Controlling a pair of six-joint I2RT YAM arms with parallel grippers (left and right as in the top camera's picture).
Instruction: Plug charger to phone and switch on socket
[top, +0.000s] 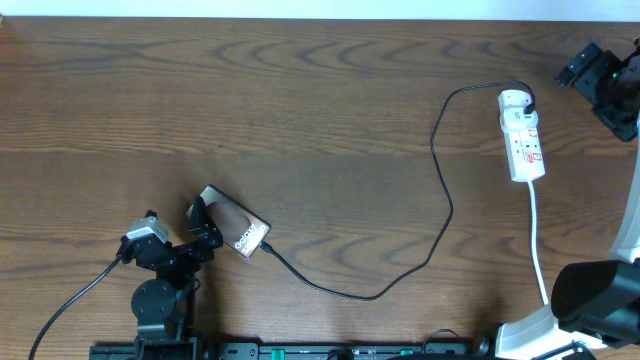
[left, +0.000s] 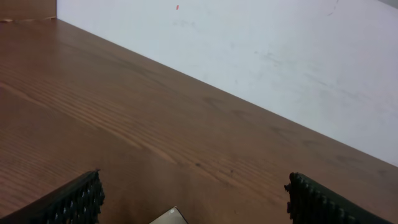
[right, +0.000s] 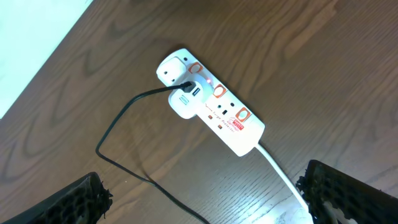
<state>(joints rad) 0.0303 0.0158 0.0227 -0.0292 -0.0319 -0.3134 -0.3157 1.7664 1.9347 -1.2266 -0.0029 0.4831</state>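
Note:
The phone (top: 240, 233) lies at the lower left of the table, dark with white lettering. My left gripper (top: 204, 228) is open with its fingers well above the table, near the phone's left end; only a phone corner (left: 171, 216) shows between the wide fingers (left: 194, 182) in the left wrist view. The charger's black cable (top: 440, 235) runs from the phone's right end in a loop to its plug (top: 524, 96) in the socket (top: 522, 135). My right gripper (top: 582, 64) is open, above and to the right of the socket. In the right wrist view the socket (right: 214, 104) and the plugged-in cable (right: 134, 102) lie beyond the fingers (right: 202, 182).
The socket's white cord (top: 536, 235) runs down to the right arm's base (top: 590, 295). It also shows in the right wrist view (right: 280, 171). The left arm's base (top: 158, 305) stands at the front edge. A white wall (left: 261, 50) bounds the far side of the table.

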